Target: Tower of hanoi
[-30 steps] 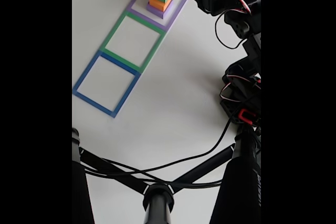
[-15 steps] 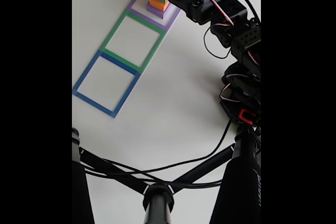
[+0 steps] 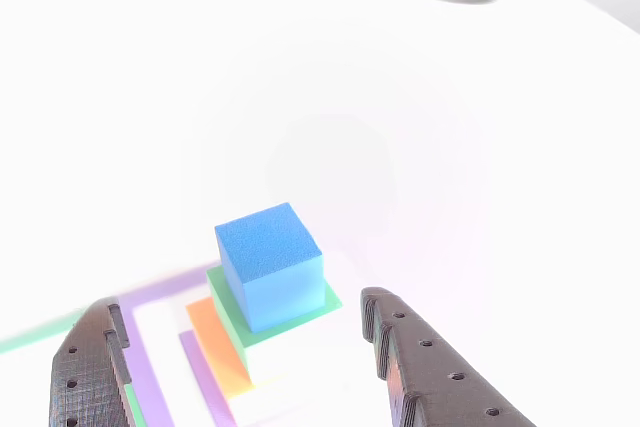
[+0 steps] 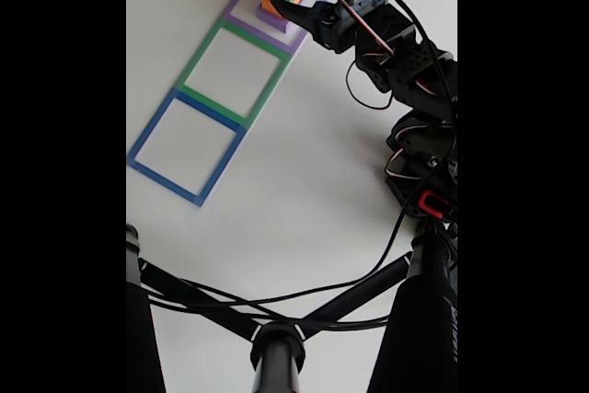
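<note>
Four blocks sit stacked in the purple outline (image 4: 317, 5), blue cube (image 3: 270, 262) on top. The gripper (image 3: 240, 347) hangs wide open and empty, fingers either side. Likely next: advance, then close on the cube.

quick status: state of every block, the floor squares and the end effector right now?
Blue cube: top of stack, not gripped.
Green block: under blue.
Orange block: under green.
Purple slab: bottom, inside purple square.
Green square: vacant.
Blue square: vacant.
End effector: open, straddling the stack.
</note>
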